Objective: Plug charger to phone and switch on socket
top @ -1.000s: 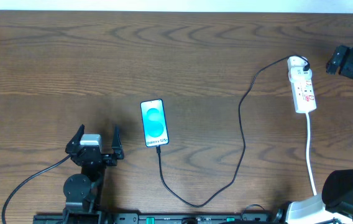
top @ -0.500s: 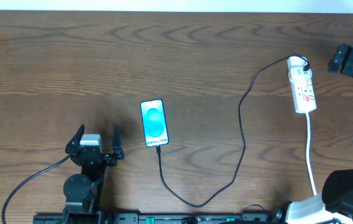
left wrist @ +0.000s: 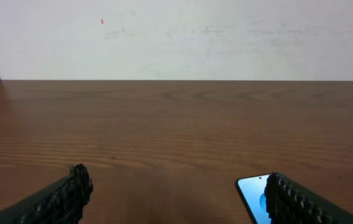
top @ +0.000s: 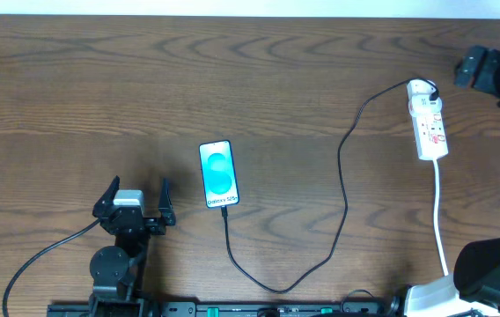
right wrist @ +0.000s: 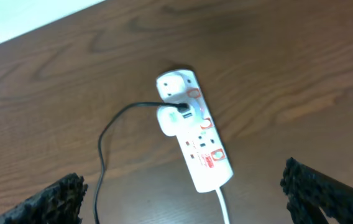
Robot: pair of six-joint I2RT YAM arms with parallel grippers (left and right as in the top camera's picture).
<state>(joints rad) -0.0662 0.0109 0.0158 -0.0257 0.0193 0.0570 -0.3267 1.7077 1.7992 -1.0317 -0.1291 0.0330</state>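
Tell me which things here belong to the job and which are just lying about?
For the job: phone, charger cable, socket strip.
Just there: thick black robot cable, wooden table.

Around socket (top: 428,121): bare table (top: 276,79) at 3 o'clock; charger (top: 341,176) crosses 9 o'clock, white cord (top: 439,211) 6 o'clock.

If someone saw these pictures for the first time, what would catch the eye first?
The phone stands out most: its bright blue-and-white screen glows near the middle of the dark wooden table. Next comes the white socket with red markings at the far right. The thin black charger curves from it in a long loop to the phone's lower edge.
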